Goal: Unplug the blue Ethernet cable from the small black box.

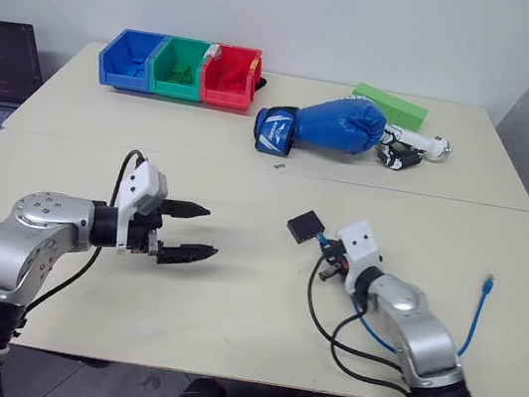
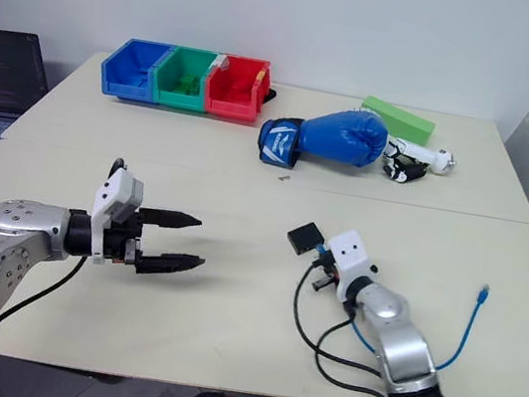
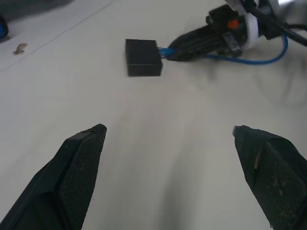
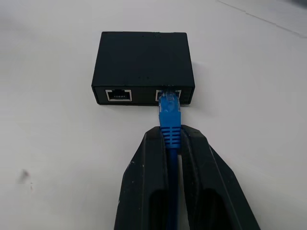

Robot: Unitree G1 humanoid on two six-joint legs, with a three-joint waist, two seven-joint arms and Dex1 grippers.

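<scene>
Your right gripper (image 4: 171,139) is clamped on the blue cable (image 4: 170,115) just behind its plug, which still sits in the black box (image 4: 143,62). The box lies flat on the table (image 1: 246,316), nearer the front edge, right of centre. Your left gripper (image 1: 194,231) hangs spread wide, well apart from the box.

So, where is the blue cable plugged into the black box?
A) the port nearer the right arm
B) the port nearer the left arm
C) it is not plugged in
A: the blue cable enters that port of the black box, held by the right pincer; the other port is empty.
</scene>
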